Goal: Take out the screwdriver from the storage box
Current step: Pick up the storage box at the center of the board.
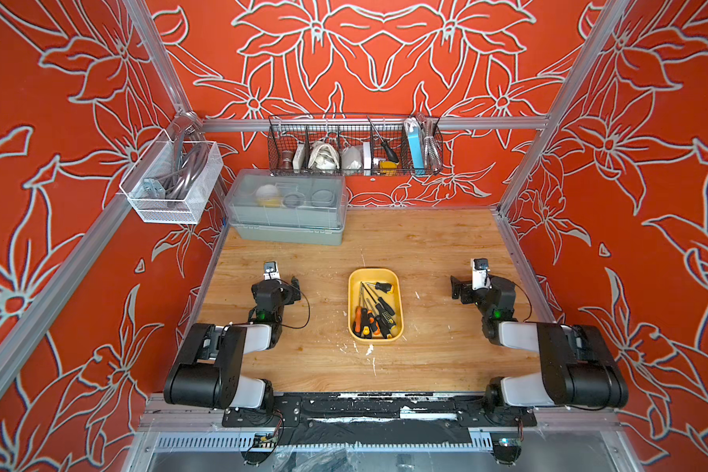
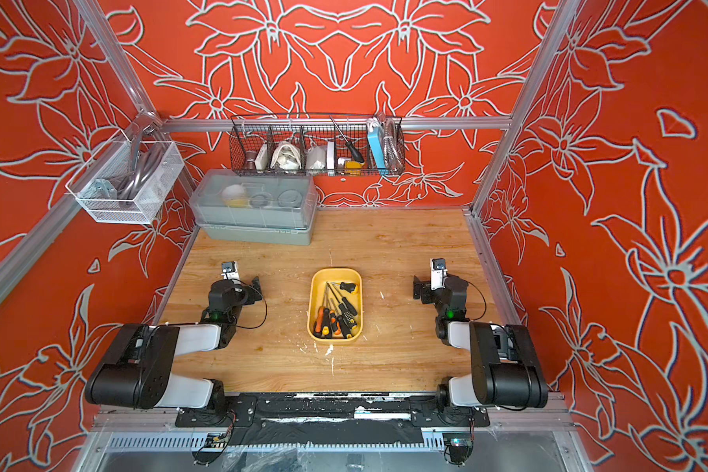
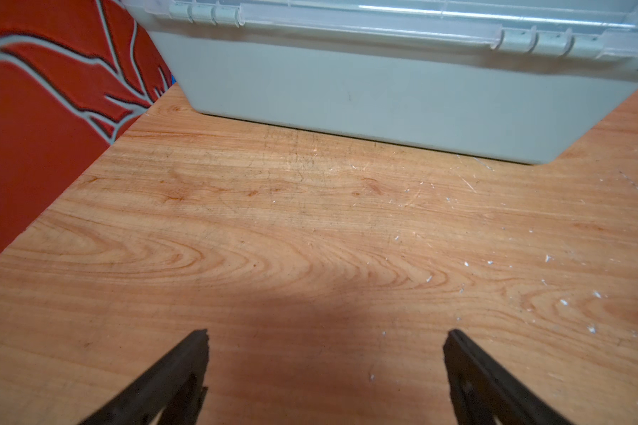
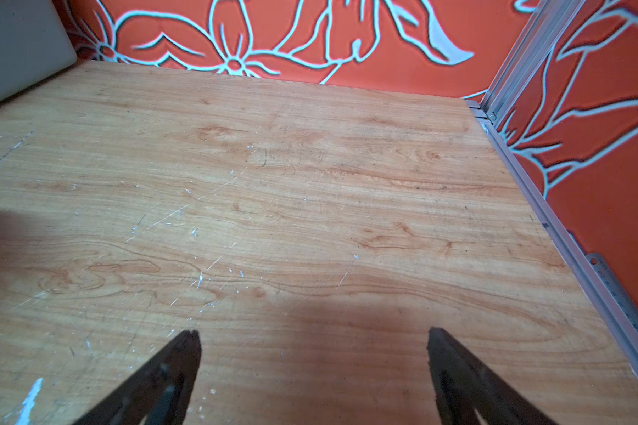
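Yellow tray (image 1: 350,304) sits mid-table (image 1: 426,253), between my two arms and well apart from both; I see it in both top views (image 2: 309,304). Its long axis runs from the near edge toward the back wall. Screwdrivers (image 1: 375,314) lie loose inside it, several of them, mostly along that same axis. The orange and the black-yellow handles are bunched at the near end. The shafts point away to the far end and fan a little to my left. A stubby driver (image 1: 384,287) lies crosswise at the far end, touching the tray wall or just beside it; I can't tell which.

Left gripper (image 3: 325,338): jaws spread wide, nothing between them, only bare wood below. It faces the grey box (image 3: 383,95), which stands at the back left of the table.

Right gripper (image 4: 314,336): jaws equally wide and holding nothing, over bare scratched wood, facing the back wall. One corner of the grey box shows at the edge of its wrist view.

Neither wrist view shows the tray.
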`<state>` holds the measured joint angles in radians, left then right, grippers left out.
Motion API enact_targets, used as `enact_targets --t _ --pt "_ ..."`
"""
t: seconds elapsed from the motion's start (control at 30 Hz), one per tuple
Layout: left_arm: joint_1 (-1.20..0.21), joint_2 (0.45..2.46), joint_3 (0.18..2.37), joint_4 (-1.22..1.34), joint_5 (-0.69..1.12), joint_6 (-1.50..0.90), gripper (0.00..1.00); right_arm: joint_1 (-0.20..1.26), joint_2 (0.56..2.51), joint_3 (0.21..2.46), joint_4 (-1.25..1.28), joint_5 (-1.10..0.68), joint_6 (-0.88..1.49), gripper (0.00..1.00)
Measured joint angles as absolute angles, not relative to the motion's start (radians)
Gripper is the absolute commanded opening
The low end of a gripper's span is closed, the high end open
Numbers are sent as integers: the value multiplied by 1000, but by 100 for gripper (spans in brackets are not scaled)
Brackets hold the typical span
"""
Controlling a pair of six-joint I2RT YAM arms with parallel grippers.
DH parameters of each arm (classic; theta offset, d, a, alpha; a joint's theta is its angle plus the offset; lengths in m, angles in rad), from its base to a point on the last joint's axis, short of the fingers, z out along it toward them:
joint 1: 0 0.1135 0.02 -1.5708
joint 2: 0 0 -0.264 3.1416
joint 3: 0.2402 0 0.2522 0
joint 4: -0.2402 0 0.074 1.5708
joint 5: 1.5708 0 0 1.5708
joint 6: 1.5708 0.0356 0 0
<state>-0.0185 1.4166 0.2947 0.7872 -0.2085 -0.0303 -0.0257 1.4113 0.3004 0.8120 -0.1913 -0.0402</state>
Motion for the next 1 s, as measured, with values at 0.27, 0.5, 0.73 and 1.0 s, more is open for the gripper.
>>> enact_targets --t 0.27,0.5,0.73,1.0 --pt "-20 1357 419 560 -248 -46 99 -25 1294 328 651 -66 4 100" --pt "-37 1221 680 164 -292 -181 99 -22 1121 567 262 -6 123 100" --pt "-131 1224 1007 -284 -202 -321 99 99 972 682 -138 -5 190 100" --pt "-340 1209 1066 -609 -36 -413 98 228 852 826 -447 -36 145 100"
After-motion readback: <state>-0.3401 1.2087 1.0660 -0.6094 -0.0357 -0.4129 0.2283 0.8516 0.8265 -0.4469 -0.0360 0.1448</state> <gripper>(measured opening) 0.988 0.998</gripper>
